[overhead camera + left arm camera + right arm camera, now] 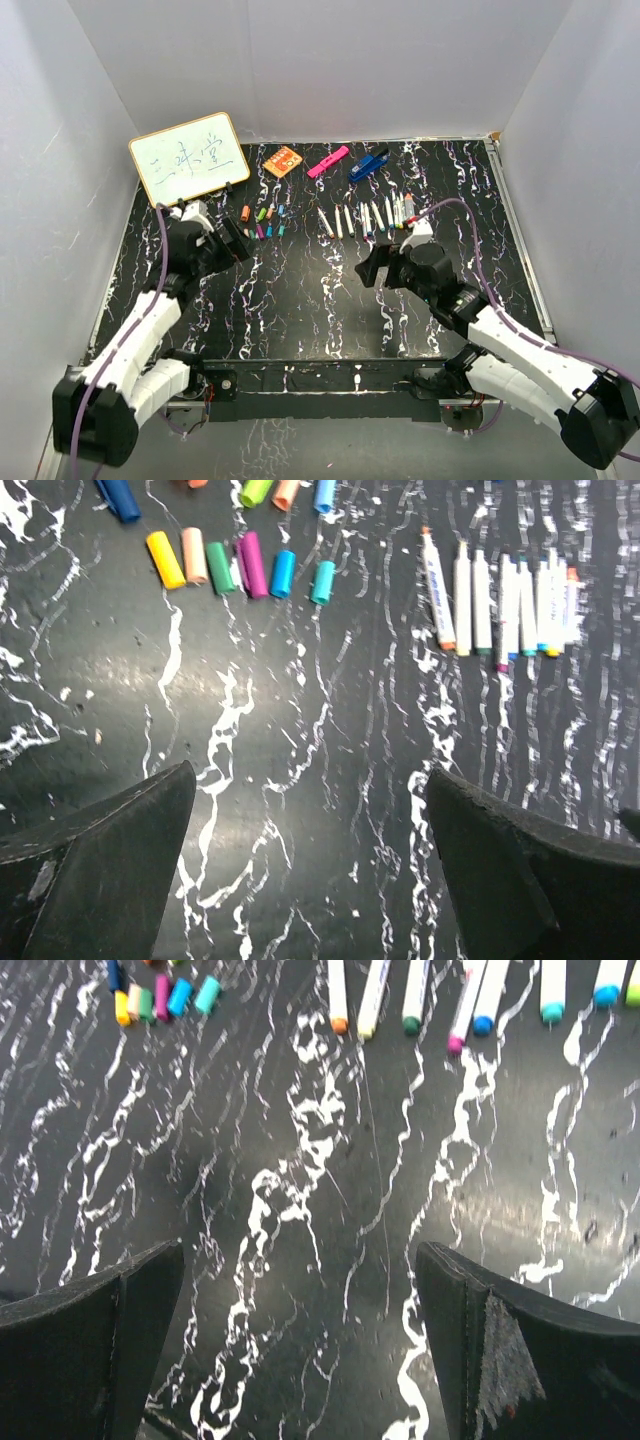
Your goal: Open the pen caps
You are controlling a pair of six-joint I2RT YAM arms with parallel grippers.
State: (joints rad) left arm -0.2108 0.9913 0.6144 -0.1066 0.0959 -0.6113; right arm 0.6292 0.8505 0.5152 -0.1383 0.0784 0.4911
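Note:
Several loose pen caps [262, 220] in orange, green, pink, purple, blue and teal lie in a cluster on the black marbled table, left of centre. They also show at the top of the left wrist view [240, 565] and at the top left of the right wrist view [160, 998]. A row of thin white marker pens [365, 218] with bare coloured tips lies to their right [500, 600] [410, 990]. My left gripper [235, 240] [310, 780] is open and empty, just near of the caps. My right gripper [375, 265] [300, 1255] is open and empty, near of the pens.
A small whiteboard [188, 157] with blue writing leans at the back left. An orange card [283, 161], a flat pink highlighter [328, 161] and a blue clip-like tool [368, 165] lie along the back. White walls enclose the table on three sides.

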